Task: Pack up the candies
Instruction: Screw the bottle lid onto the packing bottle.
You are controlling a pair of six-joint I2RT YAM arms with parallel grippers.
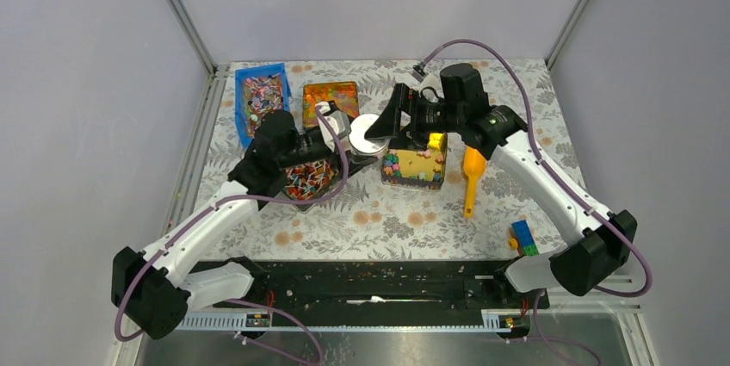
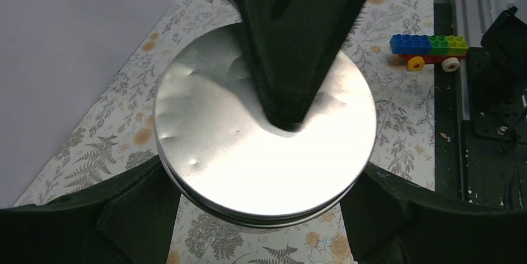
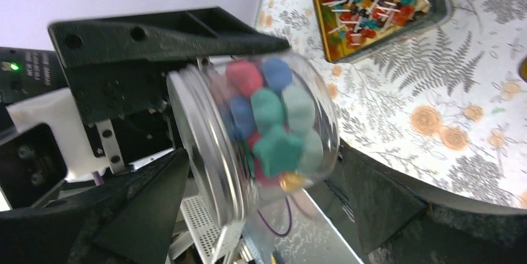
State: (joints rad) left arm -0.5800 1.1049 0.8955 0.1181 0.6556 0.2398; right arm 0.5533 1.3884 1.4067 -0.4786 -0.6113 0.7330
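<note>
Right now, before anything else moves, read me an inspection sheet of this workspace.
Surface: floral cloth, lying flat.
Job's things: candies in a glass jar held upright above the table, metal lid at its mouth; more candies in a box.
Clutter: blue bin, orange bead tray, black tray of stick sweets, orange scoop, toy brick car.
Grippers: left gripper clamps the jar below the lid; right gripper spans the jar end to end, grip unclear.
Cables: purple cable along each arm; the left one crosses over the black tray.
Surroundings: grey walls, metal frame posts; nothing else seen.
</note>
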